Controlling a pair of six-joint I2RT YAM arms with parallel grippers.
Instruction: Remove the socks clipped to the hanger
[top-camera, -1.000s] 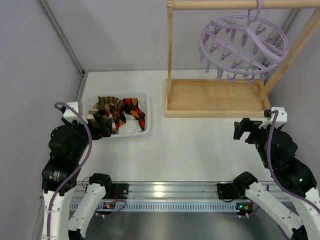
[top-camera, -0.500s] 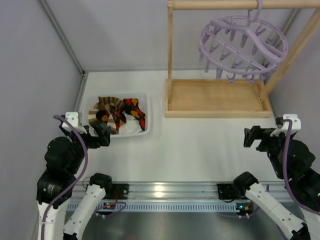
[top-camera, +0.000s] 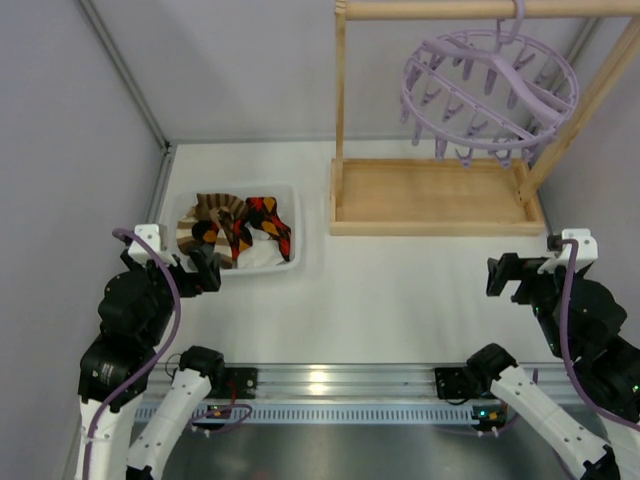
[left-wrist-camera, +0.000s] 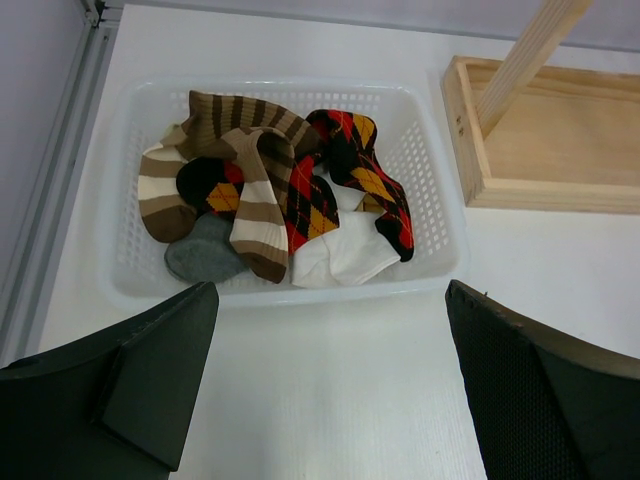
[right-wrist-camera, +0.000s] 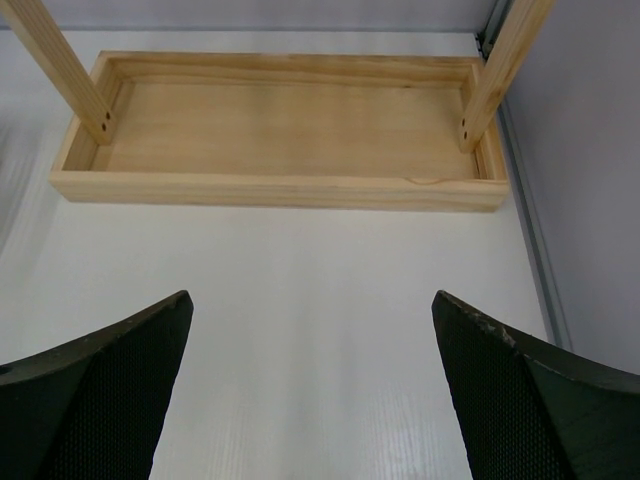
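The lavender hanger (top-camera: 490, 92) hangs from the wooden rail at the top right; its pegs hold nothing. The socks (top-camera: 235, 225) lie piled in a white basket (top-camera: 290, 262) at the left: striped ones (left-wrist-camera: 255, 170), diamond-patterned ones (left-wrist-camera: 365, 170) and a white one (left-wrist-camera: 345, 255). My left gripper (top-camera: 205, 268) is open and empty, just in front of the basket; it also shows in the left wrist view (left-wrist-camera: 330, 390). My right gripper (top-camera: 503, 275) is open and empty, in front of the rack's base; it also shows in the right wrist view (right-wrist-camera: 312, 395).
The wooden rack's tray base (top-camera: 435, 195) stands at the back right with its uprights (top-camera: 341, 90) and top rail. A grey sock (left-wrist-camera: 200, 258) lies in the basket. Grey walls close in on both sides. A metal rail (top-camera: 330, 385) runs along the near edge.
Both arms have drawn back toward the near edge: the left gripper pulled off the basket, the right gripper moved right and nearer. The hanger has swung slightly.
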